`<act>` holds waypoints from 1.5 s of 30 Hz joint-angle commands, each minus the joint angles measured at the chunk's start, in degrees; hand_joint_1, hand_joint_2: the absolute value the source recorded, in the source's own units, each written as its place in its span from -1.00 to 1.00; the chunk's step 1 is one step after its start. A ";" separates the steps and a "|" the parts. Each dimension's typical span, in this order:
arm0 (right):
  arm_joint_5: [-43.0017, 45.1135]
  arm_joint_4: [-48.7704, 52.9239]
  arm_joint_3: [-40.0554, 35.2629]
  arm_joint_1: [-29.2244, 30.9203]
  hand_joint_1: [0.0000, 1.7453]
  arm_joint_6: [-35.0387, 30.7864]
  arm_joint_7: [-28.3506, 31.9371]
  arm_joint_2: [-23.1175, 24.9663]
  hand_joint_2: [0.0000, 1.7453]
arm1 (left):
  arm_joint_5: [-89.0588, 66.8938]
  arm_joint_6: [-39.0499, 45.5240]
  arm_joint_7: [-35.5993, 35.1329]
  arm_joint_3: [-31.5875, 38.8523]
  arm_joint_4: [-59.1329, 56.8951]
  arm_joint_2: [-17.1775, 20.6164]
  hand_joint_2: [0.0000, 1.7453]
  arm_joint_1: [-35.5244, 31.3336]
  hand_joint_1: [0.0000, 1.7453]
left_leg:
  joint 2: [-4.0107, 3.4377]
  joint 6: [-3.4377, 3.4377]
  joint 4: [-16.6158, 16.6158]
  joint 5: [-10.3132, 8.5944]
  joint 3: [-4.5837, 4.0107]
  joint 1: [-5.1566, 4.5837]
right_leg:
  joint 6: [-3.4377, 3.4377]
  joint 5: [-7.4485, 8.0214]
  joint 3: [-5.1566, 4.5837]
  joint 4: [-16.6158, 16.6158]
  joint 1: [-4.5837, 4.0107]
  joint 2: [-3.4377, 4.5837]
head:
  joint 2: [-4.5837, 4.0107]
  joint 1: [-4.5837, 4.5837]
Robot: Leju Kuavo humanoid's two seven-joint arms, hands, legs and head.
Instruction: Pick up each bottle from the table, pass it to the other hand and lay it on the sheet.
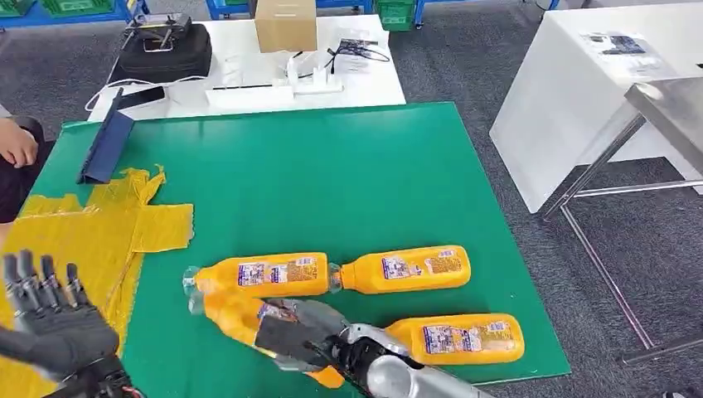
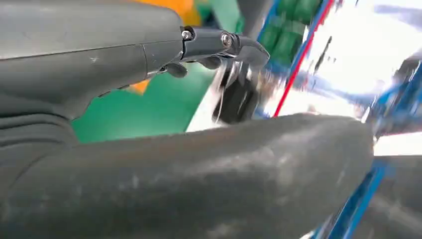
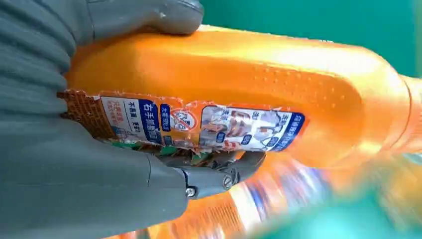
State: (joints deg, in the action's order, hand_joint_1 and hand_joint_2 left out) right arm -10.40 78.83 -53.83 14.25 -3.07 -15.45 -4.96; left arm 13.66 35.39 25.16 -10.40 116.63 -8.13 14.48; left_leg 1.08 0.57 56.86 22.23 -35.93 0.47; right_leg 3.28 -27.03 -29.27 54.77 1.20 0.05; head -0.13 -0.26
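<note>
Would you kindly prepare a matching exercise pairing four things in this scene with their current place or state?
Things:
1. right hand
2. left hand
3. yellow sheet
4. cardboard box

States:
A. on the white table
B. grips an orange bottle
C. fingers spread, holding nothing
D. spread on the green mat's left part

Pairs: 1-B, 2-C, 3-D, 4-A

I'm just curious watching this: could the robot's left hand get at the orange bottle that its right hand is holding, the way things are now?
Probably yes. The left hand is open over the yellow sheet, and only bare green mat lies between it and the orange bottle that the right hand grips.
</note>
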 commanded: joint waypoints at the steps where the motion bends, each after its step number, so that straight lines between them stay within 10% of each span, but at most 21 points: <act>1: 0.07 18.12 7.02 -7.67 1.00 -5.18 3.23 0.02 1.00 | -0.04 0.62 0.50 5.90 3.03 -3.42 1.00 3.46 -1.00 | 0.13 -0.01 0.09 0.14 0.13 0.02 | -0.14 -0.18 -0.19 0.03 -0.05 -0.15 | 0.00 0.00; 8: -7.61 30.26 17.36 -20.97 1.00 -3.51 14.56 -2.49 1.00 | 1.91 -15.00 -7.84 -1.02 -0.05 3.73 1.00 6.93 -1.00 | 0.27 -0.05 0.00 0.16 -0.04 0.00 | -0.21 -0.25 -0.43 -0.03 -0.03 -0.34 | 0.00 0.00; 21: -8.32 29.88 18.35 -20.78 1.00 0.83 14.27 -3.60 1.00 | 7.03 -34.16 -13.37 -7.86 -2.76 8.20 1.00 4.05 -1.00 | 0.09 -0.03 -0.05 0.11 -0.14 -0.03 | -0.19 -0.13 -0.66 -0.06 0.00 -0.17 | 0.00 0.00; 30: -11.27 20.78 14.31 -15.29 1.00 8.99 14.37 -3.68 1.00 | 10.83 -42.85 -13.83 -14.53 1.11 15.37 1.00 4.51 -1.00 | -0.07 -0.05 -0.06 0.12 -0.19 0.00 | -0.17 -0.07 -0.66 -0.07 -0.03 0.02 | 0.00 0.00; 38: -9.63 16.06 1.78 -2.44 1.00 18.32 6.02 -0.34 1.00 | 12.06 -44.52 -16.70 -13.98 -1.10 11.55 1.00 -0.49 -1.00 | -0.26 -0.06 0.02 0.10 -0.19 0.01 | -0.25 -0.05 -0.76 0.06 -0.06 0.17 | 0.00 0.00; 45: -9.25 12.55 -1.94 -2.17 1.00 18.15 10.65 -4.44 1.00 | 12.32 -45.94 -15.56 -13.44 -3.47 12.40 1.00 0.76 -1.00 | -0.02 0.00 -0.06 0.02 -0.09 0.01 | -0.19 -0.07 -0.59 -0.08 -0.03 -0.05 | 0.00 0.00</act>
State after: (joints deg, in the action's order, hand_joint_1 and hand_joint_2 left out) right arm -19.34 99.95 -48.21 8.60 14.91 -8.37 -6.43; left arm 25.94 -8.61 8.61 -22.27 117.63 3.76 16.11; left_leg 1.19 0.56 56.84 22.20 -36.22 0.47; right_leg 3.21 -27.08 -30.05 54.77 1.20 -0.06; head -0.13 -0.26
